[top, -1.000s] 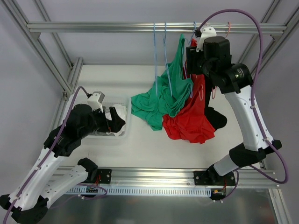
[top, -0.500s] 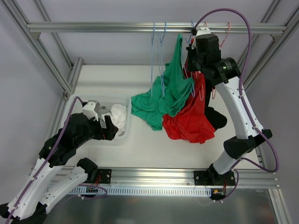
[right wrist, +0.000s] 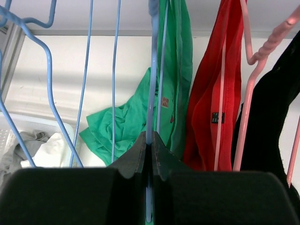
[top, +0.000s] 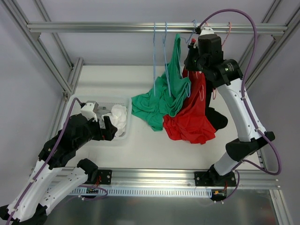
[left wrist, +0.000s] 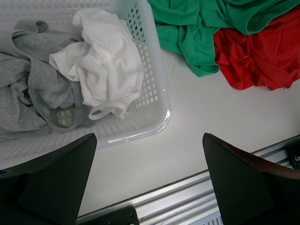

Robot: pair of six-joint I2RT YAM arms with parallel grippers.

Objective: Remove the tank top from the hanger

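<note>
A green tank top (top: 164, 96) hangs from a blue wire hanger (right wrist: 153, 70) on the top rail, and its lower part is spread on the table. My right gripper (right wrist: 149, 138) is shut on that hanger's wire, just left of the green straps (right wrist: 176, 70). In the top view it (top: 190, 61) sits high, right of the green cloth. My left gripper (top: 112, 126) stands wide open and holds nothing. It hovers over the near right corner of the white basket (left wrist: 150, 70).
A red top (top: 192, 117) on a pink hanger (right wrist: 248, 93) and a black garment (top: 216, 117) hang right of the green one. Empty blue hangers (top: 155, 51) dangle to its left. The basket holds a white garment (left wrist: 108, 61) and a grey one (left wrist: 28, 79).
The right gripper has closed on the blue hanger wire after shifting left. The left arm has drawn back slightly toward me over the basket, still open.
</note>
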